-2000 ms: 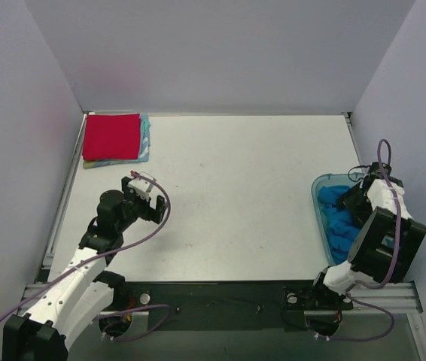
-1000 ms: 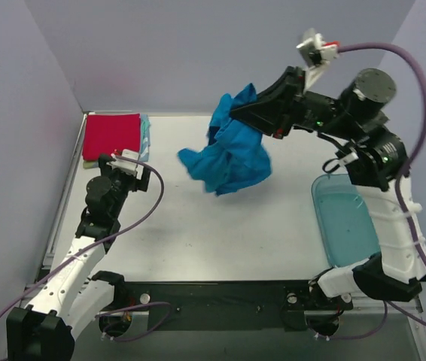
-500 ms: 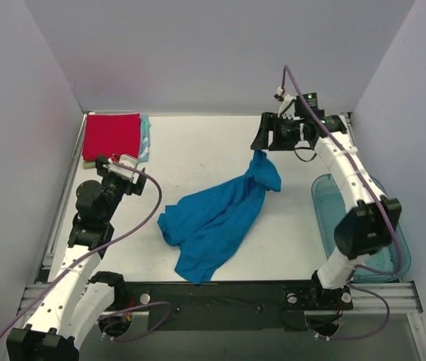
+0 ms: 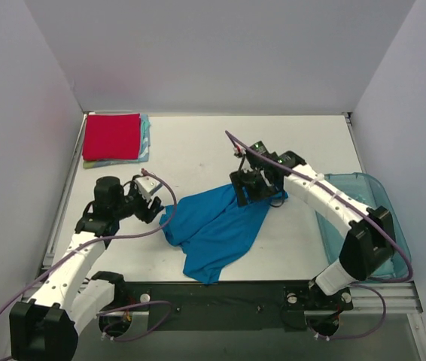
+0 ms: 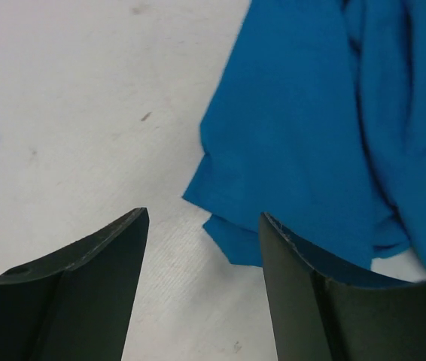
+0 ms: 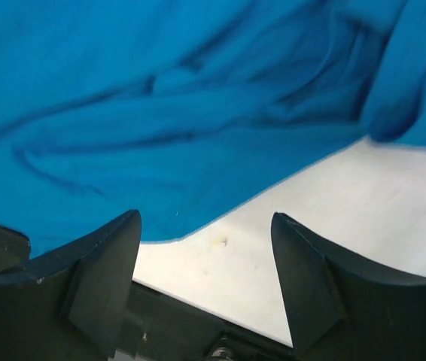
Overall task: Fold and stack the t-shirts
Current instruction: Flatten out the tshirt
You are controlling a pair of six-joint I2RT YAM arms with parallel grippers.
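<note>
A bright blue t-shirt (image 4: 214,226) lies crumpled on the white table (image 4: 198,158), near its front middle. My left gripper (image 4: 156,207) is open at the shirt's left edge. In the left wrist view a corner of the blue t-shirt (image 5: 311,135) lies between the left gripper's (image 5: 203,218) fingers (image 5: 303,293), close to the right one. My right gripper (image 4: 256,192) hovers open over the shirt's right end. Its wrist view shows the blue cloth (image 6: 198,90) just beyond the right gripper (image 6: 205,218), with bare table between the jaws. A folded red t-shirt (image 4: 111,135) tops a stack at the back left.
A light teal shirt edge (image 4: 145,138) and a yellowish one show under the red shirt. The translucent blue bin (image 4: 366,218) stands at the table's right edge, beside the right arm. Grey walls close the table in on three sides.
The right gripper has let go of the blue shirt and moved over its right end. The shirt has settled in folds. The left gripper is now at the shirt's left edge.
</note>
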